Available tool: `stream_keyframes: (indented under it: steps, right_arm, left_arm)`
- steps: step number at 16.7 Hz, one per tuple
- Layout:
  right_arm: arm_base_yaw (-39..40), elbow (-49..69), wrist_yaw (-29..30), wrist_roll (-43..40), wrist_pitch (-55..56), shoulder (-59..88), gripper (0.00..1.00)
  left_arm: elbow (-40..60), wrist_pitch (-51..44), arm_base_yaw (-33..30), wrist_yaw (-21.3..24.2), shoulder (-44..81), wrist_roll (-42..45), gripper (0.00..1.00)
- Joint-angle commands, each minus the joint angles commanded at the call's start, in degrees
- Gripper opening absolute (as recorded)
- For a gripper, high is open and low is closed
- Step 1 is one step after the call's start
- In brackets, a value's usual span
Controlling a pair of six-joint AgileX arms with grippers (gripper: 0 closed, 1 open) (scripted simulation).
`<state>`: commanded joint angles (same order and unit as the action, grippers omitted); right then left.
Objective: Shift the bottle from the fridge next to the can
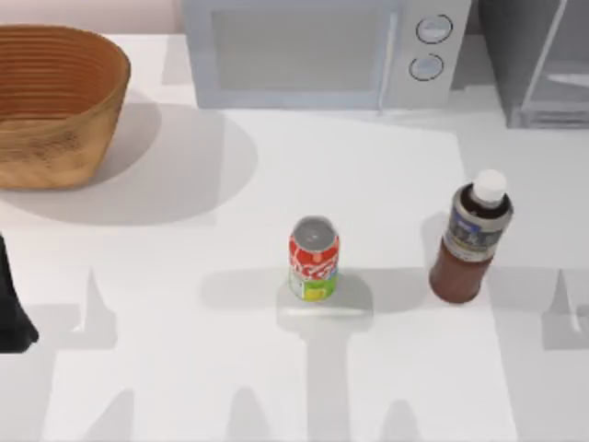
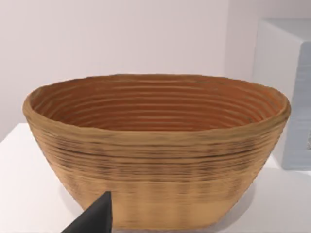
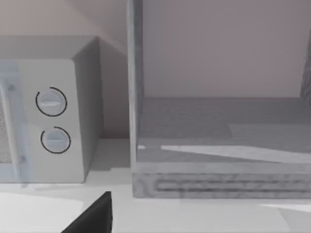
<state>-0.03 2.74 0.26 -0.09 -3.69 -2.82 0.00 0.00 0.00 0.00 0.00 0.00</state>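
Note:
The bottle (image 1: 471, 241), reddish-brown with a white cap and a grey-blue label, stands upright on the white table right of centre. The red can (image 1: 314, 259) stands upright at the table's middle, about a can's height to the left of the bottle and apart from it. The grey fridge (image 1: 543, 64) is at the back right corner; in the right wrist view the fridge (image 3: 218, 121) faces me with a bare floor inside. A dark part of my left gripper (image 2: 93, 219) points at the basket. My left arm (image 1: 11, 304) sits at the table's left edge. A dark part of my right gripper (image 3: 93, 217) faces the fridge.
A woven basket (image 1: 55, 106) stands at the back left, seen close up as the basket (image 2: 155, 145) in the left wrist view. A white microwave (image 1: 313, 51) with two round knobs stands at the back middle, beside the fridge, and appears as the microwave (image 3: 48, 121) in the right wrist view.

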Motion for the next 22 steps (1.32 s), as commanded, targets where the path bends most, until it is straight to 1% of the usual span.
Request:
stream_keyframes:
  steps: [2, 4, 12, 15, 17, 19, 22]
  right_arm:
    - [-0.1, 3.0, 0.1, -0.1, -5.5, -3.6, 1.00]
    - [-0.1, 6.7, 0.0, -0.1, -13.4, -8.1, 1.00]
    - [0.0, 23.6, -0.3, -0.3, -54.3, -28.8, 1.00]
    - [-0.1, 29.2, -0.3, -0.4, -67.7, -35.7, 1.00]
    - [-0.1, 32.2, -0.3, -0.5, -74.3, -39.3, 1.00]
    - [-0.2, 34.4, -0.3, -0.5, -78.5, -41.9, 1.00]
    - [-0.2, 35.4, -0.3, -0.6, -80.3, -43.2, 1.00]
  left_arm:
    - [0.0, 0.0, 0.0, 0.0, 0.0, 0.0, 1.00]
    - [0.0, 0.0, 0.0, 0.0, 0.0, 0.0, 1.00]
    - [0.0, 0.0, 0.0, 0.0, 0.0, 0.0, 1.00]
    - [0.0, 0.0, 0.0, 0.0, 0.0, 0.0, 1.00]
    - [0.0, 0.0, 0.0, 0.0, 0.0, 0.0, 1.00]
    - [0.0, 0.0, 0.0, 0.0, 0.0, 0.0, 1.00]
    - [0.0, 0.0, 0.0, 0.0, 0.0, 0.0, 1.00]
